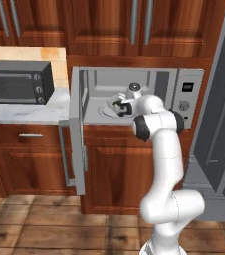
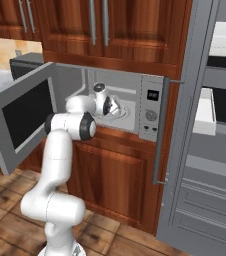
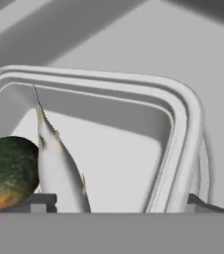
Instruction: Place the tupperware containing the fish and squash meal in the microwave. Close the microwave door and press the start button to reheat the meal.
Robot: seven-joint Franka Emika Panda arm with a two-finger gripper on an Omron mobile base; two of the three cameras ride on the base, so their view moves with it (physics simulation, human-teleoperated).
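The microwave (image 1: 186, 97) (image 2: 150, 107) is built in under the wooden cupboards, and its cavity stands open. The microwave door (image 1: 77, 144) (image 2: 25, 115) is swung wide out to the left. My arm reaches into the cavity, with the gripper (image 1: 120, 106) (image 2: 114, 106) low over the floor. The tupperware (image 3: 178, 124), translucent grey with a flared rim, rests on the microwave floor. A pale fish (image 3: 59, 163) and a green-orange squash (image 3: 7, 168) lie in it. My gripper (image 3: 121, 202) is open, one fingertip inside the tub and the other outside its right wall.
A dark knobbed countertop oven (image 1: 19, 81) sits on the marble counter (image 1: 30, 112) left of the microwave. At the right a tall grey unit's door (image 2: 160, 135) stands open, with white bins (image 2: 224, 39) on its shelves. Wooden cabinets are above and below.
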